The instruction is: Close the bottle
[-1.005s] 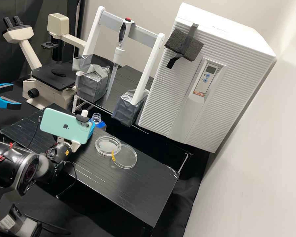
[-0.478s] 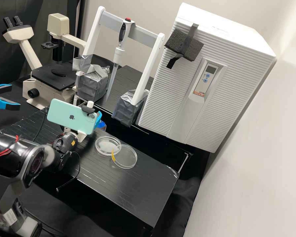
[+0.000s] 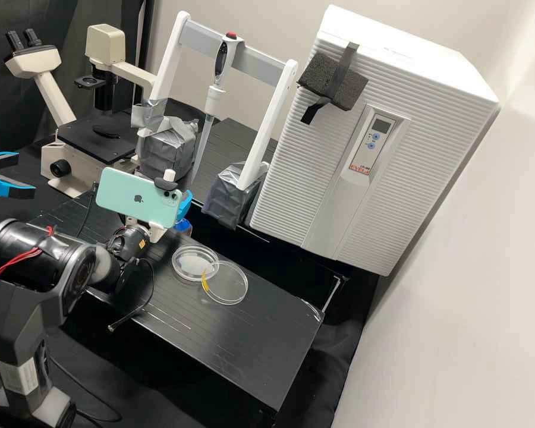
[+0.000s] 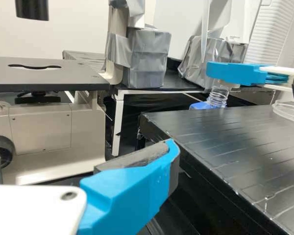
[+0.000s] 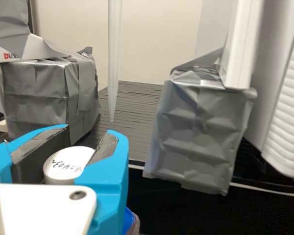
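A small clear bottle [image 4: 217, 95] with blue liquid stands at the far edge of the black bench [image 3: 249, 339], its threaded neck uncapped. In the high view just a blue sliver of the bottle [image 3: 185, 226] shows under the gripper. My right gripper [image 3: 183, 205] hangs directly above the neck, shut on a white cap [image 5: 67, 164] with handwriting on top. In the left wrist view that gripper [image 4: 241, 72] sits just over the bottle mouth. My left gripper [image 3: 10, 175] stays open at the far left, off the bench, with nothing between its fingers [image 4: 132, 183].
Two clear petri dishes [image 3: 194, 261] [image 3: 226, 283] lie just right of the bottle. Behind it stand a pipette [image 3: 211, 101] on a white stand with taped feet [image 3: 166, 145], a microscope [image 3: 71, 119] and a big white machine [image 3: 368, 137].
The right arm has carried the cap away from the camera and upward, from short of the bottle to directly over its neck, now covering it. The left gripper has stayed put.
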Robot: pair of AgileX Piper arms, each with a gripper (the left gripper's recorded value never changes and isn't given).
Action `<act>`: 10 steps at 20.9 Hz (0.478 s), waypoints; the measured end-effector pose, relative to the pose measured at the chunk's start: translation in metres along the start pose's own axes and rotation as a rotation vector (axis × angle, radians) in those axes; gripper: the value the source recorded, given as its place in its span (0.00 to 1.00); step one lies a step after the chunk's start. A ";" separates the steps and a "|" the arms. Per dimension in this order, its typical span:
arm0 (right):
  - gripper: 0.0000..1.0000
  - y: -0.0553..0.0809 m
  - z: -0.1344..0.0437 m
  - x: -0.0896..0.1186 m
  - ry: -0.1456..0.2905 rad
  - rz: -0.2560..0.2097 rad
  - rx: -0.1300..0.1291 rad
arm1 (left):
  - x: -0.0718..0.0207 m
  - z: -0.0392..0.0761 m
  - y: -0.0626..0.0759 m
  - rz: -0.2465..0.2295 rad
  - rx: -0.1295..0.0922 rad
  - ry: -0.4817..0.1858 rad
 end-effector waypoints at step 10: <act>0.00 -0.008 0.006 0.015 -0.019 -0.021 -0.004 | -0.0002 -0.001 0.000 0.003 -0.002 0.005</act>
